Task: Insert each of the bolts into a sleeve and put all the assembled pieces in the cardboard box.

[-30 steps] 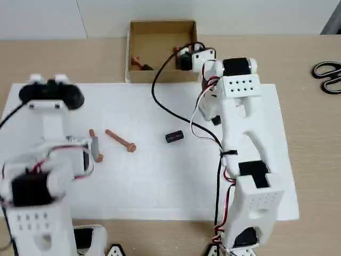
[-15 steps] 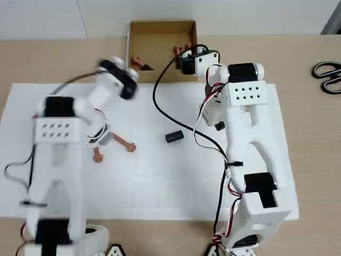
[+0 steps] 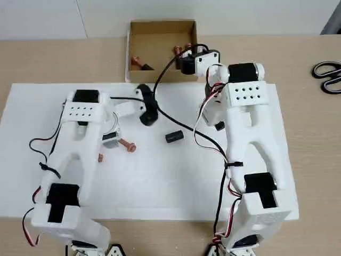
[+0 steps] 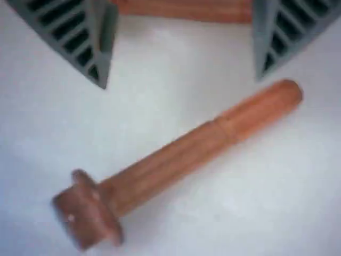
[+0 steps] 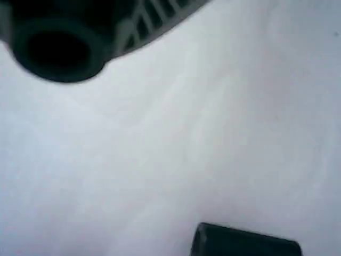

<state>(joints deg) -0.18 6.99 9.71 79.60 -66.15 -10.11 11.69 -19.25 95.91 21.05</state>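
My left arm point(image 3: 80, 141) is stretched forward, its gripper point(image 4: 181, 79) pointing down with fingers spread apart. My right gripper point(image 3: 214, 122) is clamped on a sleeve point(image 5: 56, 50).

The wooden table point(image 3: 53, 58) carries a white sheet point(image 3: 160, 181), a cardboard box point(image 3: 129, 53) at the sheet's far edge, and scissors point(image 3: 327, 74) well apart on the right.

The left arm point(image 3: 74, 154) and right arm point(image 3: 250, 144) were white moulded shells with black servo blocks point(image 3: 260, 182) at the joints and panels of small round holes point(image 3: 244, 92). A black cable point(image 3: 160, 104) and thin red-and-white wires point(image 3: 228, 186) ran along them. The left gripper point(image 4: 181, 77) had grey, ribbed fingers point(image 4: 74, 37).
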